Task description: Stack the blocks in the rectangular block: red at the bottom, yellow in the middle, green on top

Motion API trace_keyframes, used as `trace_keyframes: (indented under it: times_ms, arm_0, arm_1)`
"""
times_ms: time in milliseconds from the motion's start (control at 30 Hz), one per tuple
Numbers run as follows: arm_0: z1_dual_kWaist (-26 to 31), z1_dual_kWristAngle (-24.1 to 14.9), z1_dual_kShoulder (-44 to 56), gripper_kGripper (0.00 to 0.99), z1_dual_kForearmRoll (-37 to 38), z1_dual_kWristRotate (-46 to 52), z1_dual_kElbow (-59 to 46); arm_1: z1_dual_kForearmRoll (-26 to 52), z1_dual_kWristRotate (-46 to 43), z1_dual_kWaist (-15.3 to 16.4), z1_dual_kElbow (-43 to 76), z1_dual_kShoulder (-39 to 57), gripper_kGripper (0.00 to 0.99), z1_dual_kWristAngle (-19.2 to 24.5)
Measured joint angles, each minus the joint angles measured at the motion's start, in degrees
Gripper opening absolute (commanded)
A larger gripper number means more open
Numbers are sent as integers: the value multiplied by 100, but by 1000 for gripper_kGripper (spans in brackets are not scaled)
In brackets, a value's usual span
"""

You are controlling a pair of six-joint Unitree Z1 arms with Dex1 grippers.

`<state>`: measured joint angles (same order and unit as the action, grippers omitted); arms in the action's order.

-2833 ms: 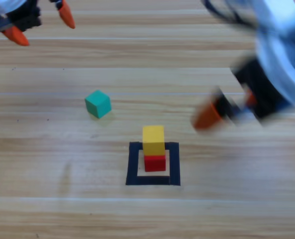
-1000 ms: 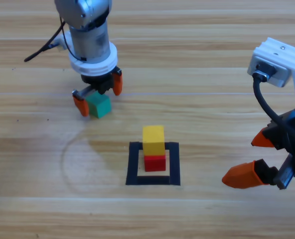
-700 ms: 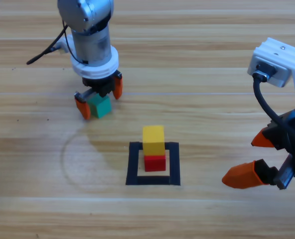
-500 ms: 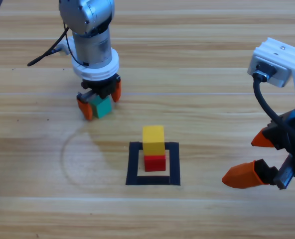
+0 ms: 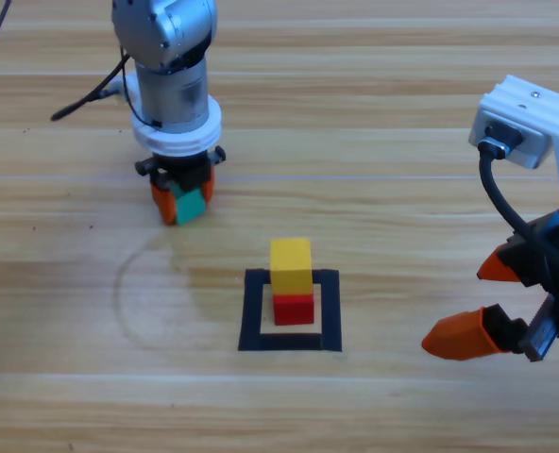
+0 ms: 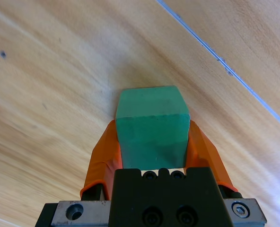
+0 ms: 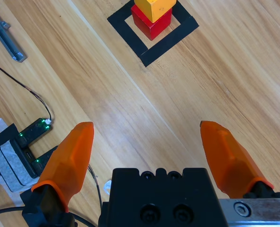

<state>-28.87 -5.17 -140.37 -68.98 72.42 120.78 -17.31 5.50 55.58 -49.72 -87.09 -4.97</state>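
The yellow cube (image 5: 291,264) sits on the red cube (image 5: 294,308) inside the black tape rectangle (image 5: 254,311). Up and to the left, my left gripper (image 5: 182,198) stands straight down over the teal-green cube (image 5: 193,205), shut on it with an orange jaw pressed to each side. In the left wrist view the green cube (image 6: 152,126) fills the space between the jaws and rests on the wood. My right gripper (image 5: 492,302) waits at the right edge, open and holding nothing. The right wrist view shows the red cube (image 7: 152,24), the yellow cube (image 7: 154,7) and the tape rectangle (image 7: 149,53) far ahead of it.
A faint round stain (image 5: 157,297) marks the wood left of the rectangle. In the right wrist view a cable, a small green-lit circuit board (image 7: 29,134) and a metal bar (image 7: 5,38) lie at the left.
My left gripper's jaws have closed from either side onto the green cube. The right arm, the stack and the rectangle have stayed put.
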Motion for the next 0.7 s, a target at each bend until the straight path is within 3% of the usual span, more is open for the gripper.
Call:
trace_keyframes:
  times_ms: [167, 300, 333, 467, 700]
  arm_0:
    - [0, 3, 47, 219, -474, -2183, 952]
    - [-4, 294, 582, 38, -734, -3781, 1123]
    - [-13, 304, 771, 0, -789, -4028, 1068]
    - [-127, 309, 1432, 0, -839, -4810, 602]
    - [-768, 626, 1625, 0, -847, -5387, 401]
  arm_1:
    - [0, 0, 0, 0, 0, 990, 3]
    - [0, 0, 0, 0, -7, 990, 77]
    - [0, 0, 0, 0, -9, 990, 77]
    - [0, 0, 0, 0, -14, 990, 77]
    - [-38, 0, 0, 0, -14, 990, 91]
